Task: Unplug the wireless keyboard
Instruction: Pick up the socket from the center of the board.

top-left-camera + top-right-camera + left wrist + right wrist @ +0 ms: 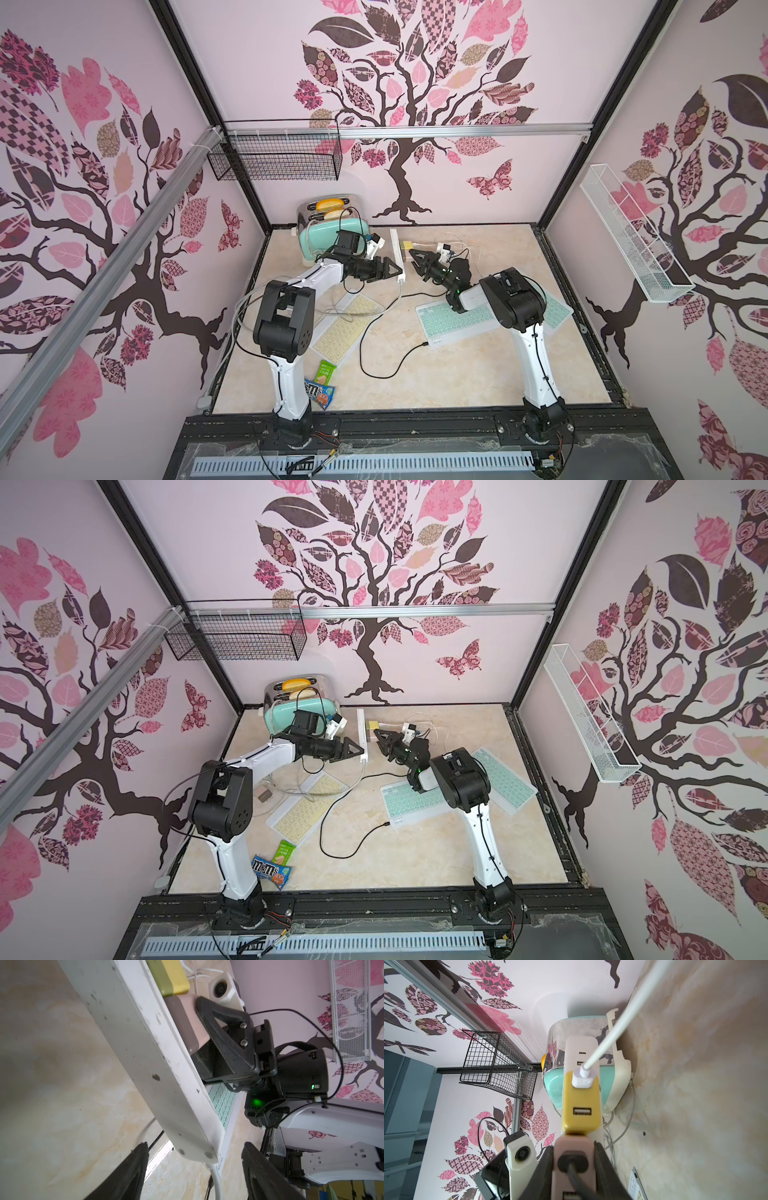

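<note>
**At the power strip: charger gripped**

Behind the left teal keyboard (444, 327), we are clamping our right gripper (574, 1156) on the pink charger (187, 1024) seated in the white power strip (149, 1059), ready to pull it out. Our left gripper (195, 1145) is straddling the strip's near end, jaws spread clear of it, likely to brace it. That keyboard is lying under our right arm (515, 307); the black cable (422, 345) seems plugged into it, though too small to confirm.

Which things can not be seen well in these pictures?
Left teal keyboard: right end hidden under the right arm, both top views.
Black cable: plug by the keyboard too small in top views; plugged or not, unclear.
Pink charger: blurred, cut off by the edge, right wrist view.
</note>
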### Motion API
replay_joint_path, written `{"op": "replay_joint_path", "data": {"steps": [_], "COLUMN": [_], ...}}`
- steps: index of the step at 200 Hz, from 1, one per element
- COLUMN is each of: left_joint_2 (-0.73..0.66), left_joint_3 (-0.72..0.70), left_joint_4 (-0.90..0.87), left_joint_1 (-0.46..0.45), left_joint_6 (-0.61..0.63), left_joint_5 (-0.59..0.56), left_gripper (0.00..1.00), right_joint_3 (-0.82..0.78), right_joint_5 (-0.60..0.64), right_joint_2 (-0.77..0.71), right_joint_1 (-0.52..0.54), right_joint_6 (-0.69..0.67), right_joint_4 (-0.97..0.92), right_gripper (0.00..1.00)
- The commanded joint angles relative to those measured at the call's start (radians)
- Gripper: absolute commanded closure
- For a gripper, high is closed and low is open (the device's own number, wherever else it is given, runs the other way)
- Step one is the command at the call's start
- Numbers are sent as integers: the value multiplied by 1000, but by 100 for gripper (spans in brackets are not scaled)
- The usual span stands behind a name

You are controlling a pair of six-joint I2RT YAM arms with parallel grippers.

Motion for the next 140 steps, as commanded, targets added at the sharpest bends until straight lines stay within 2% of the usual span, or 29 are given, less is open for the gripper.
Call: {"op": "replay_joint_path", "data": {"steps": [1,53,140], "left_joint_2": [12,35,78], "left_joint_3": [-5,-1,8], "left_joint_4": [110,134,147], "left_joint_1": [-2,-2,-2], "left_joint_6": [-60,-88,-110], "left_joint_5": [65,82,80], "left_gripper": [25,28,28], "right_joint_3": [9,19,23], "right_joint_5": [-32,-31,-45], "right_joint_2": [-26,-46,-82], "right_joint_1": [10,22,35], "right_joint_6": [24,38,53], "right_joint_4": [131,142,142], "right_gripper": [100,100,100]}}
